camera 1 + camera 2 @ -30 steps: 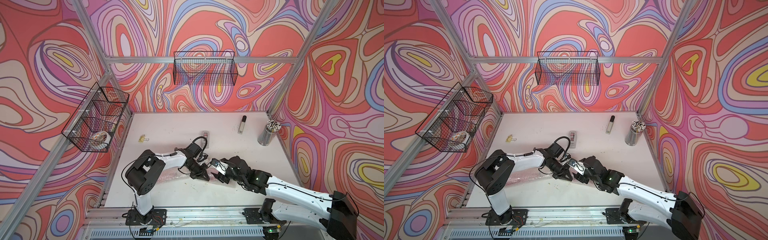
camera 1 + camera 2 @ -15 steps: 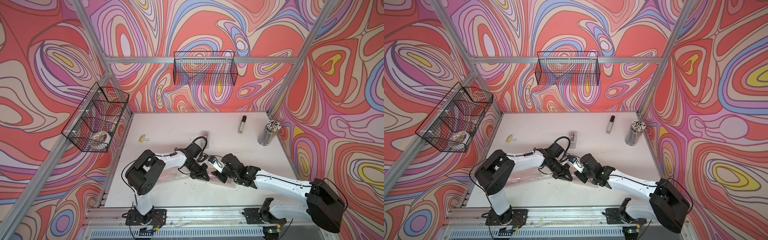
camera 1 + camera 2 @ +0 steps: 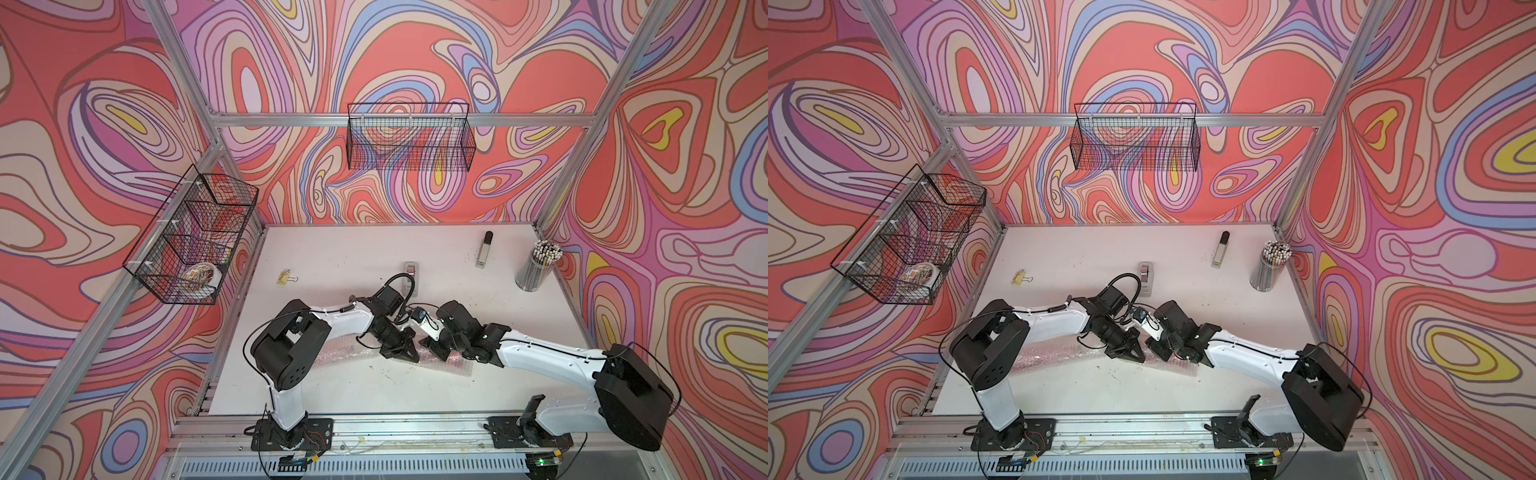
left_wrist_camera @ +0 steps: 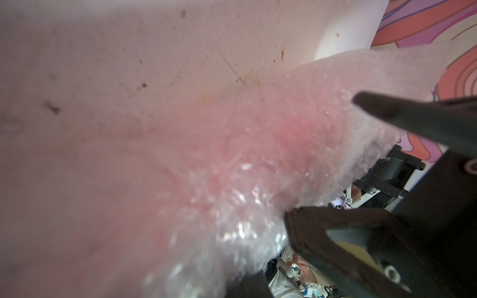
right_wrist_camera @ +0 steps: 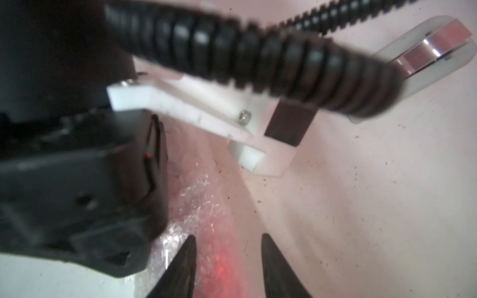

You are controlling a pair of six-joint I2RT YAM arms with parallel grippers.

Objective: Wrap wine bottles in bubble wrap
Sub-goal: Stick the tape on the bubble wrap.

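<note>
A long roll of bubble wrap [image 3: 345, 356] lies across the front middle of the table, seen in both top views. Through the film a wine bottle shows only as a pink-red glow [image 4: 284, 134]. My left gripper [image 3: 405, 353] is down on the roll's middle, shut on bunched bubble wrap [image 4: 232, 232] that covers its jaws. My right gripper [image 3: 432, 351] faces it from the right. In the right wrist view its jaws [image 5: 227, 236] stand apart astride the wrapped bottle [image 5: 222, 271]. Its black fingers [image 4: 387, 116] lie against the wrap in the left wrist view.
A tape dispenser [image 3: 410, 274] stands just behind the arms, with a silver-and-black bar [image 3: 484, 249] and a cup of pencils [image 3: 538, 266] at the back right. A yellow binder clip [image 3: 286, 277] lies back left. Wire baskets [image 3: 409, 137] [image 3: 195, 237] hang on the walls.
The right gripper has moved in closer to the left gripper and its jaws have narrowed round the roll; the right elbow swung in to the left. The left arm has stayed put.
</note>
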